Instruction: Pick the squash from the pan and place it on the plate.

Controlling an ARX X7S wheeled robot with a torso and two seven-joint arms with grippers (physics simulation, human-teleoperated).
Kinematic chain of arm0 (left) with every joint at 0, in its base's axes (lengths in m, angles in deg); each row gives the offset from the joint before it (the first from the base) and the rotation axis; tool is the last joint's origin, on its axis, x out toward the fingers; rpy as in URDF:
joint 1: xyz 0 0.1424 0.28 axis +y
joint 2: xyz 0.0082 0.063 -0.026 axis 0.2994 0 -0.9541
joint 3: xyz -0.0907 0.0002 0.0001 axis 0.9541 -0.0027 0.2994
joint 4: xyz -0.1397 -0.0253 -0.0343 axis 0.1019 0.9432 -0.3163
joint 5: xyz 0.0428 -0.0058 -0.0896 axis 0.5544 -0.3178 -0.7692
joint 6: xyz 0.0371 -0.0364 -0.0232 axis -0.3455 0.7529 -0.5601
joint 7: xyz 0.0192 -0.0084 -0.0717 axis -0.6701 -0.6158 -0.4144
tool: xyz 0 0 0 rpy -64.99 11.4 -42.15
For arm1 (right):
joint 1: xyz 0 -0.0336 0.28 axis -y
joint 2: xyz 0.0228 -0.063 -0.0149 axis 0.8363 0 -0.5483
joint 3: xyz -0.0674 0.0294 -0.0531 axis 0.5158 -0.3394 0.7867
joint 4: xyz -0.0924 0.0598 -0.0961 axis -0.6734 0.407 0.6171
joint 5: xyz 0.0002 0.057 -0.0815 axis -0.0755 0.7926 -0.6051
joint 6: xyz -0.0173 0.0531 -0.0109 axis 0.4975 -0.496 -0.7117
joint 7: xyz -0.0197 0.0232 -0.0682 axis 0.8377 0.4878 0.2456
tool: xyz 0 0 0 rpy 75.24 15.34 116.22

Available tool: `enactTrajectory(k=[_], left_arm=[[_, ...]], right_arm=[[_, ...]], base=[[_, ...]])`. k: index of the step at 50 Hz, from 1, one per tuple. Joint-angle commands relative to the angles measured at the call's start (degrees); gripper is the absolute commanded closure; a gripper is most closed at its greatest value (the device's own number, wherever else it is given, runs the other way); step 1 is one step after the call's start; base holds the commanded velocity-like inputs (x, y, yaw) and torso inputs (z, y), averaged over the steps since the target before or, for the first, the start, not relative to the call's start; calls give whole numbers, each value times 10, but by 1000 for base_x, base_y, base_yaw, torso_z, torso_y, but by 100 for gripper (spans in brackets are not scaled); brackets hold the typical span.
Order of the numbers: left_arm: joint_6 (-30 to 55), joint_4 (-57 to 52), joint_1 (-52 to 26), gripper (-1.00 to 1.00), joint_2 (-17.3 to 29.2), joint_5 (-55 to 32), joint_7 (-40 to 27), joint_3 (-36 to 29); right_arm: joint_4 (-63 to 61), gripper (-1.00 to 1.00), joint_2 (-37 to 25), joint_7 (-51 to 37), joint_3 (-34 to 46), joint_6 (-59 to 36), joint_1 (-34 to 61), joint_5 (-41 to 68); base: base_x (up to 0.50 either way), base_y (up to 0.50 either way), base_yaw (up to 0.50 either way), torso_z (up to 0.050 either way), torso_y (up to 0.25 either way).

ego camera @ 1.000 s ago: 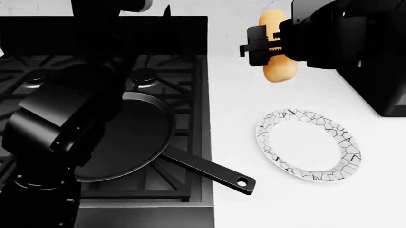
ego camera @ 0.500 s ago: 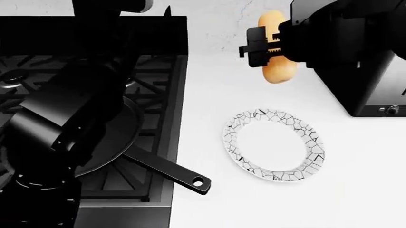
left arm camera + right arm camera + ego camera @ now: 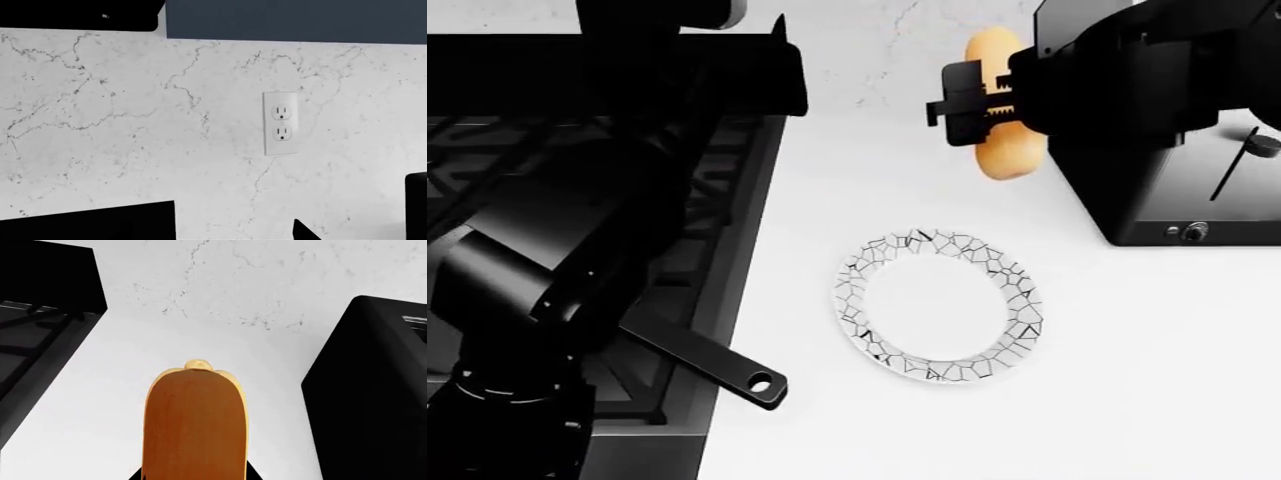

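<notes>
The squash (image 3: 1004, 105) is held off the counter, clamped between the jaws of the right gripper (image 3: 985, 100), which is closed across its middle so that the narrower end shows above the jaws and the bulbous end hangs below them. In the head view it is seen over the white countertop (image 3: 1174, 360), beyond the far edge of the plate (image 3: 940, 304) and apart from it. The plate lies flat on the countertop with nothing in it; only its plain white centre and patterned rim are seen. Of the pan, only the handle (image 3: 714, 365) with its end hole is visible, projecting from the stove (image 3: 734, 200) over the counter edge; the bowl is hidden behind the left arm (image 3: 547, 270), so its contents cannot be told. A black appliance (image 3: 1154, 190) stands just beside the squash. In the right wrist view the squash (image 3: 195, 425) fills the lower centre. The left wrist view shows a marbled wall (image 3: 133, 130) with an outlet (image 3: 281, 123); whether the left gripper is apart or together cannot be told.
</notes>
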Motion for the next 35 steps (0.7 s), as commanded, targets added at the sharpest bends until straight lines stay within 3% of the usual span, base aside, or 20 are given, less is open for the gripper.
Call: enactTrajectory(k=[1, 19, 35], left_arm=[[0, -1, -1, -100, 1, -2, -2, -1], [-10, 11, -5, -100, -1, 0, 1, -7], [-12, 3, 0, -100, 1, -6, -4, -4]], right_arm=[[2, 100, 2, 8, -9, -6, 6, -16], [8, 100, 8, 30, -11, -27, 9, -4], [53, 100, 41, 111, 17, -140, 39, 18]], base=[[0, -129, 0, 0, 0], [0, -38, 0, 0, 1], [0, 0, 0, 1, 1]])
